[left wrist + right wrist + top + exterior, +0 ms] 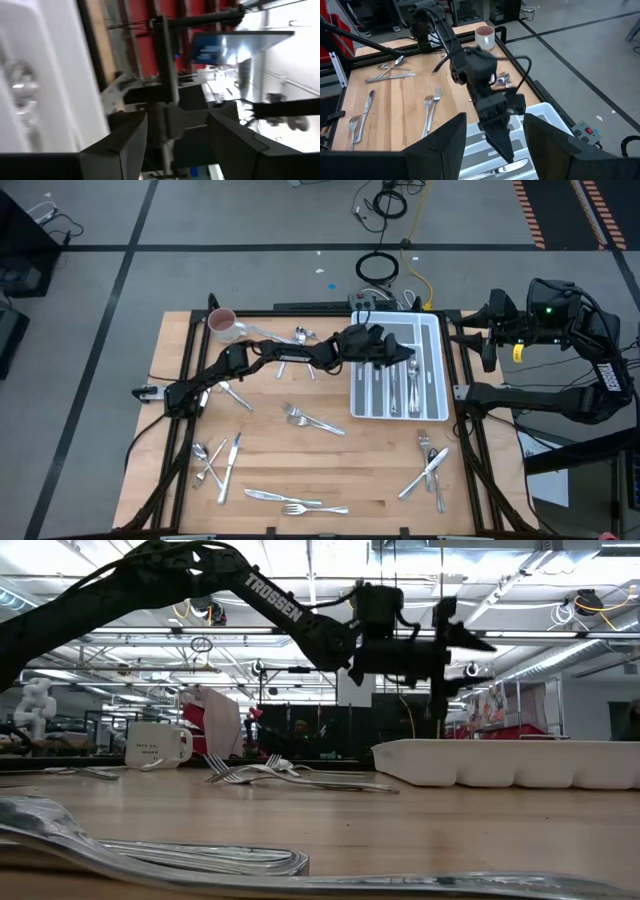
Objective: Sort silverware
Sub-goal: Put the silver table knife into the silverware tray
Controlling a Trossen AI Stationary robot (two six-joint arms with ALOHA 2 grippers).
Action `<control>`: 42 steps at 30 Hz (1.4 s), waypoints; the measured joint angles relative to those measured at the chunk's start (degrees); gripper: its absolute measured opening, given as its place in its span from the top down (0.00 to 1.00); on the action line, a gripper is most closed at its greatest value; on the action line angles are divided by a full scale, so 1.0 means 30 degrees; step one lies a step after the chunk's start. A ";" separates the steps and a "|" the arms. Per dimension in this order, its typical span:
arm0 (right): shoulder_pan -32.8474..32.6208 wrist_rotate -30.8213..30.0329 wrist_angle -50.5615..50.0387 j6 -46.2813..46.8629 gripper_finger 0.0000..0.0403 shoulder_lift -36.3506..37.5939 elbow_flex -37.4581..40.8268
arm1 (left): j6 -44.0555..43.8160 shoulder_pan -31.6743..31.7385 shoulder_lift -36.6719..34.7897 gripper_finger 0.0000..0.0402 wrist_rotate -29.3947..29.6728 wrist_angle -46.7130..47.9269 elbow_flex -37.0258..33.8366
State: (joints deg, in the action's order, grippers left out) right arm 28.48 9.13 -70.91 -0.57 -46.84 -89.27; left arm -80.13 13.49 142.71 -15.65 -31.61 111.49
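A robotics lab or industrial workshop, it seems: beyond the left arm's black two-finger gripper (455, 640), a high ceiling of exposed metal trusses and strip lights (330, 585); past the table, grey concrete floor (250, 215) with coiled cables (378, 268).
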 joint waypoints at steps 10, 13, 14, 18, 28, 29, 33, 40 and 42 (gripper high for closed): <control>-0.0004 -0.0007 -0.0022 -0.0224 0.53 0.0003 0.0000 | 0.7735 0.0766 -0.3596 0.47 -0.2223 0.1273 0.0025; -0.0004 -0.0007 -0.0029 -0.0420 0.53 0.0003 0.0000 | 1.3256 0.1292 -0.5695 0.47 -0.3258 0.6377 0.0055; -0.0004 -0.0007 -0.0029 -0.0541 0.53 0.0003 0.0000 | 1.5573 0.1502 -0.6487 0.47 -0.3157 0.8660 0.0055; -0.0004 -0.0007 -0.0027 -0.0996 0.53 0.0003 0.0000 | 2.4233 0.2363 -0.9008 0.47 0.0288 1.7314 0.0055; -0.0004 -0.0011 -0.0022 -0.1560 0.53 0.0003 0.0000 | 3.0254 0.5472 -1.0773 0.47 0.6506 3.2195 -0.0165; -0.0004 -0.0007 -0.0022 -0.1556 0.53 0.0003 0.0000 | 3.1259 0.5835 -1.0773 0.47 0.6604 3.2722 -0.0423; -0.0004 -0.0051 0.0261 -0.0989 0.53 -0.0023 0.0000 | 3.4916 0.7347 -1.0641 0.47 0.6362 3.2720 -0.1680; -0.0004 -0.0073 0.1289 0.0228 0.53 -0.0045 0.0000 | 3.9824 0.9577 -1.0656 0.47 0.5787 3.2121 -0.3998; -0.0004 -0.0170 0.1490 0.0411 0.53 -0.0066 0.0000 | 4.0841 0.9825 -1.0656 0.47 0.5578 3.1892 -0.4720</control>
State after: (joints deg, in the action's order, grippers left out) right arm 28.47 8.61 -66.44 0.67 -47.03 -89.27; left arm 42.40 42.96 110.74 1.09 64.07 97.33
